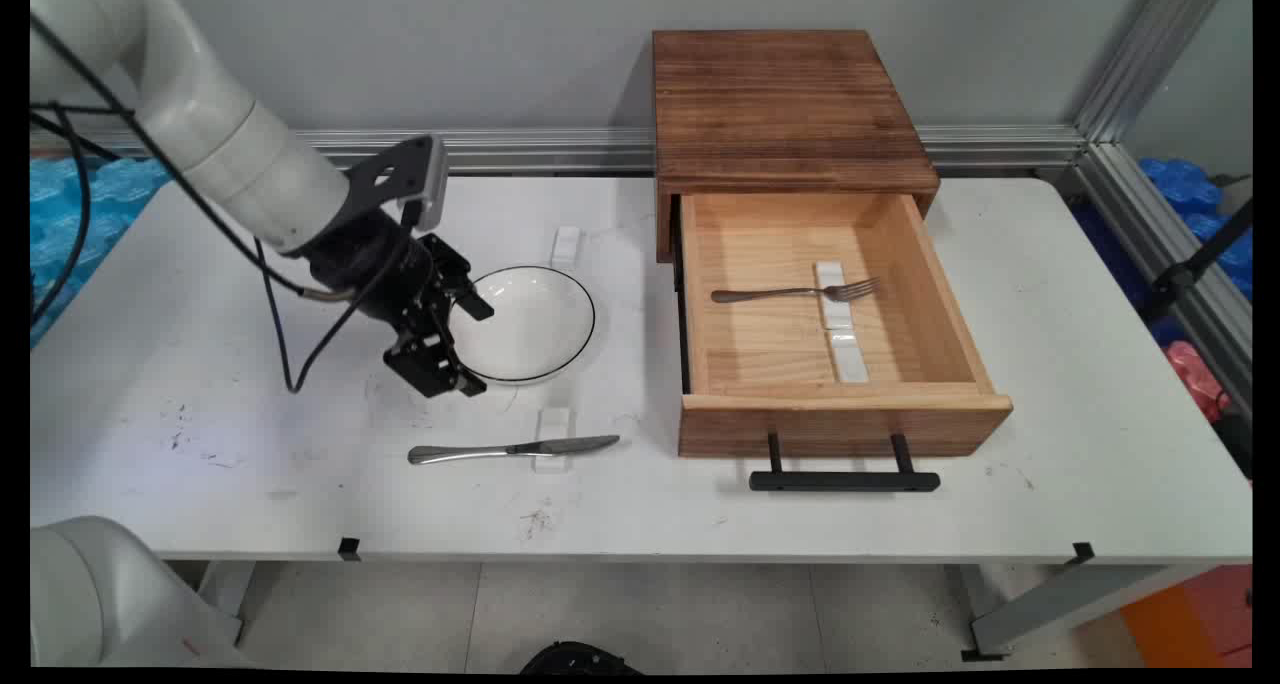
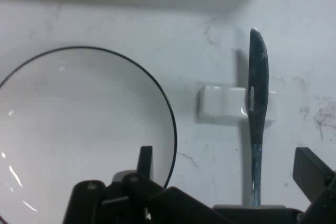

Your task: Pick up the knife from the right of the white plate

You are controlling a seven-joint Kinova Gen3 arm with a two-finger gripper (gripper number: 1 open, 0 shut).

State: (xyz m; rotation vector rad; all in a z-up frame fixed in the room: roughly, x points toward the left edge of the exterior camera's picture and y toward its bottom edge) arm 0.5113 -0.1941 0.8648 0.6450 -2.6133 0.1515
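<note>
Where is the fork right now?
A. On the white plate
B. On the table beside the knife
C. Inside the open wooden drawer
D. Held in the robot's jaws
C. The fork lies across a small white rest inside the open wooden drawer, while the white plate is bare and the knife lies alone on its own rest on the table.

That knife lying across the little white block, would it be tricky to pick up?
Probably. The knife looks like smooth, thin metal, so likely stiff but slippery. Propped on the small white rest, it may seesaw or slide off if nudged. It lies flat, so rolling seems unlikely.
</note>
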